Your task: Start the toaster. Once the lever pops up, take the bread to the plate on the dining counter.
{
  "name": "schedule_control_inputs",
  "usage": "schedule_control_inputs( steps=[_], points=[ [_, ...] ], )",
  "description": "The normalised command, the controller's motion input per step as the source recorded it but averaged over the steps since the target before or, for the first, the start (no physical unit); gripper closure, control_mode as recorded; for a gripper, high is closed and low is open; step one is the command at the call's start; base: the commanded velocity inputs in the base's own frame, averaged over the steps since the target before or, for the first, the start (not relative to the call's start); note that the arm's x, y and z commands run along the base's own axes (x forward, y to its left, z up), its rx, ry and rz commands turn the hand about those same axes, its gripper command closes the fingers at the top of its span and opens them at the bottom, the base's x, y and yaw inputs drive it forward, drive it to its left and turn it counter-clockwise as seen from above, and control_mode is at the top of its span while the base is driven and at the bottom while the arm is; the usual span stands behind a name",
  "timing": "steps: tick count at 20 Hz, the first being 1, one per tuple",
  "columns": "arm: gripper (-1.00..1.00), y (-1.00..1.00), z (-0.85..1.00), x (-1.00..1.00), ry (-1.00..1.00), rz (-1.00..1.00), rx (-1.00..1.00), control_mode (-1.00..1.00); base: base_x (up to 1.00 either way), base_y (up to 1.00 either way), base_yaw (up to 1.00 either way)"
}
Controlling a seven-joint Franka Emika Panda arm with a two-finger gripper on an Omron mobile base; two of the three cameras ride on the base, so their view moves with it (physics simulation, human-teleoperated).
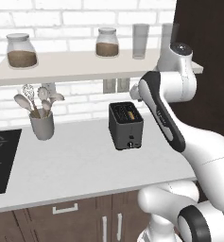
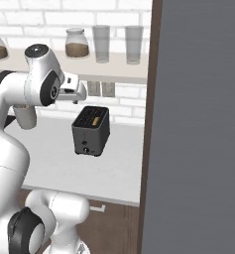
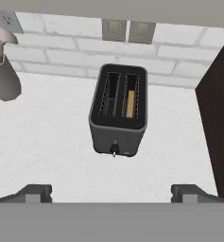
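Observation:
The dark grey toaster (image 1: 125,125) (image 2: 91,131) (image 3: 118,111) stands on the pale worktop by the brick wall. A tan slice of bread (image 3: 130,104) (image 1: 131,113) sits low in its right slot. The small dark lever (image 3: 114,148) sticks out of the narrow face turned toward me. My gripper (image 3: 112,194) hangs above the worktop, in front of and higher than the toaster. It is open, with nothing between its fingertips (image 3: 38,193). The plate and the dining counter are out of view.
A grey utensil cup (image 1: 42,125) (image 3: 4,80) stands left of the toaster, with a black hob (image 1: 0,160) further left. A shelf (image 1: 75,66) with jars and glasses hangs above. A tall dark cabinet panel (image 2: 198,124) (image 3: 219,118) walls off the right side.

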Motion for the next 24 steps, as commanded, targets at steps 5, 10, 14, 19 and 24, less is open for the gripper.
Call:
schedule_control_inputs(
  steps=[5,10,14,19,24],
  points=[
    [-1.0,0.0,0.0,0.0,0.0,0.0,0.0,-1.0,0.0,0.0,0.0],
    [-1.0,0.0,0.0,0.0,0.0,0.0,0.0,-1.0,0.0,0.0,0.0],
    [-1.0,0.0,0.0,0.0,0.0,0.0,0.0,-1.0,0.0,0.0,0.0],
    [-1.0,0.0,0.0,0.0,0.0,0.0,0.0,-1.0,0.0,0.0,0.0],
    [-1.0,0.0,0.0,0.0,0.0,0.0,0.0,-1.0,0.0,0.0,0.0]
  ],
)
